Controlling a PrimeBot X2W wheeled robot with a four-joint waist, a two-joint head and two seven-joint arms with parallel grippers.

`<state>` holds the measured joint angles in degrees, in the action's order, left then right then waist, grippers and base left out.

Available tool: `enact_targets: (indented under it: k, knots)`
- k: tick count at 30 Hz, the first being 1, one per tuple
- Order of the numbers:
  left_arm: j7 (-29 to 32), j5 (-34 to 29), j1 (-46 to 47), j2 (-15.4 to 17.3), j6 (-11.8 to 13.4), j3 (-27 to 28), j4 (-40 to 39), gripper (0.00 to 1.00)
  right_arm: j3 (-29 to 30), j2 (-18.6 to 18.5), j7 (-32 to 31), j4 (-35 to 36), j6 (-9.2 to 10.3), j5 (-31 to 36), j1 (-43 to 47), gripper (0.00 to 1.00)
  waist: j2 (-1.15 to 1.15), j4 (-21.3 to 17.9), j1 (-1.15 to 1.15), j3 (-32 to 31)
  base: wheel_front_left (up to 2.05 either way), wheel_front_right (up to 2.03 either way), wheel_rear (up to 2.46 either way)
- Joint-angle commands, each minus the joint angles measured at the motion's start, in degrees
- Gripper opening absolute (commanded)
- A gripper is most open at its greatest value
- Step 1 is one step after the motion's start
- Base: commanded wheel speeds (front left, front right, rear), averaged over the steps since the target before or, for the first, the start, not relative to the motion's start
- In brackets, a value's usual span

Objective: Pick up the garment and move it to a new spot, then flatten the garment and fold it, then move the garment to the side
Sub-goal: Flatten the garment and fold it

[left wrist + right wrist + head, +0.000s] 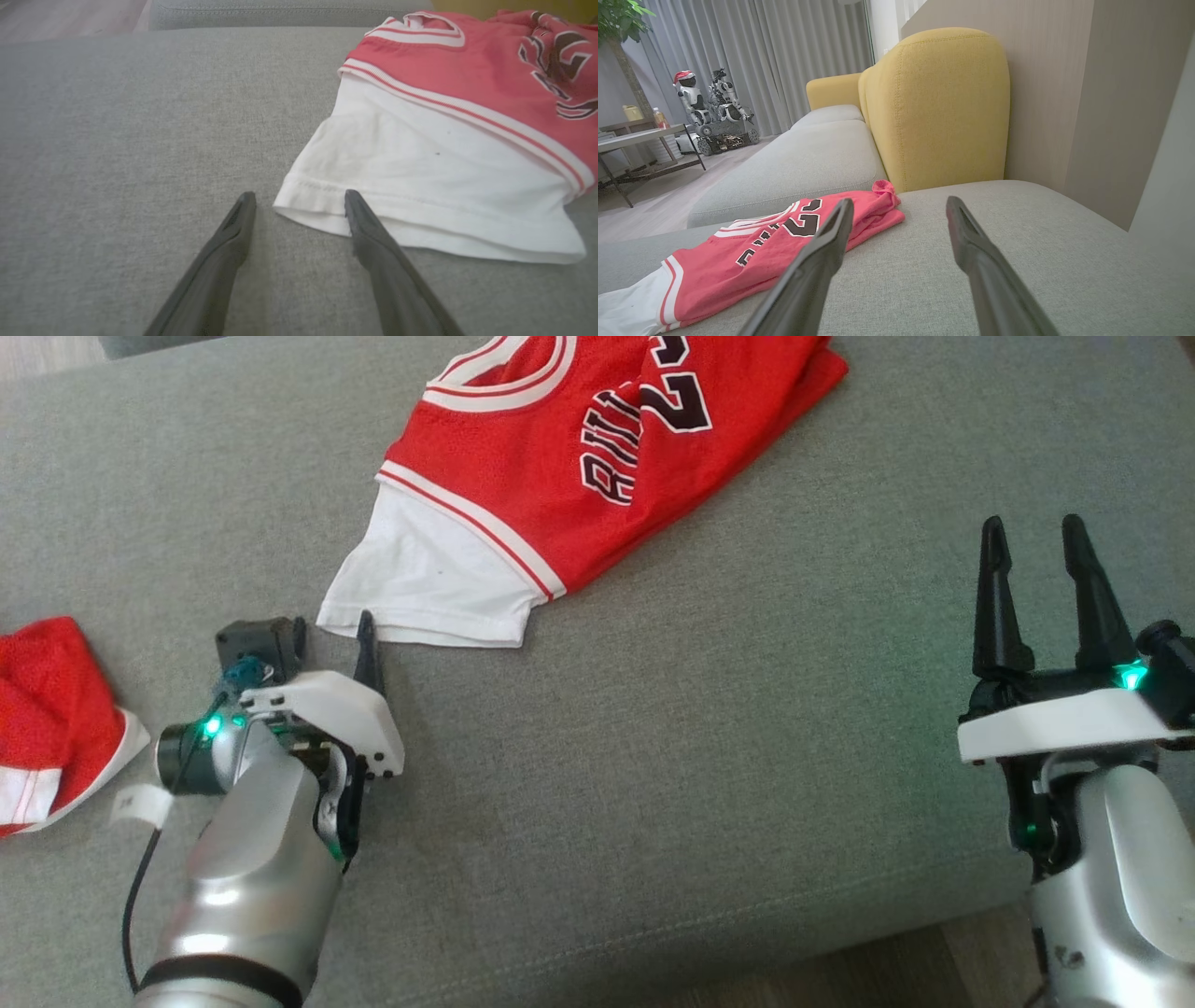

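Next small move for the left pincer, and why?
Probably ease the open left pincer forward, then close on the white sleeve hem of the red mesh basketball jersey: one fingertip overlaps the hem's corner, the other lies over bare grey fabric cushion.

One jersey (560, 457), one red cloth (47, 709), two hands: left hand (299, 196), right hand (1033, 527).

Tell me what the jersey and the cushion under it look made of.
Jersey: red part looks like a thin synthetic knit, matte, creasing softly; its white sleeve looks like cotton knit, with a stitched hem. Cushion: grey woven upholstery, matte, flecked weave.
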<state>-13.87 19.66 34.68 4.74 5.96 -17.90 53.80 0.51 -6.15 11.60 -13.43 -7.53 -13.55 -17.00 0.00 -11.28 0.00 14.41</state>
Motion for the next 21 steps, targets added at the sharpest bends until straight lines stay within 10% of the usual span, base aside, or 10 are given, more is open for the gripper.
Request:
enact_targets:
  k: [1,4,7,21]
  knots:
    - [-0.3,-0.2,2.6,1.4,-0.4,1.2,-0.3,1.0,-1.0,0.2,0.5,1.9,0.04,0.2,-1.0,1.0,0.0,0.0,0.0,0.1,0.0,0.0,0.0]
    - [-0.3,0.4,3.5,0.9,-1.4,1.0,1.9,1.0,-0.7,0.2,0.6,1.6,0.04,0.3,-1.1,1.0,0.0,0.3,0.0,0.3,0.0,0.0,0.0]
    - [-0.6,1.2,4.2,0.3,-2.8,1.0,2.9,0.0,-0.3,0.2,0.5,1.0,0.04,0.4,-1.2,1.0,0.0,0.9,0.0,0.4,0.0,0.0,0.0]
    - [-1.1,2.1,-1.0,-1.4,-6.4,9.4,-19.6,0.0,4.1,0.1,-2.9,-3.1,0.04,1.1,-5.1,1.0,0.0,6.3,0.0,1.2,0.0,0.0,0.0]
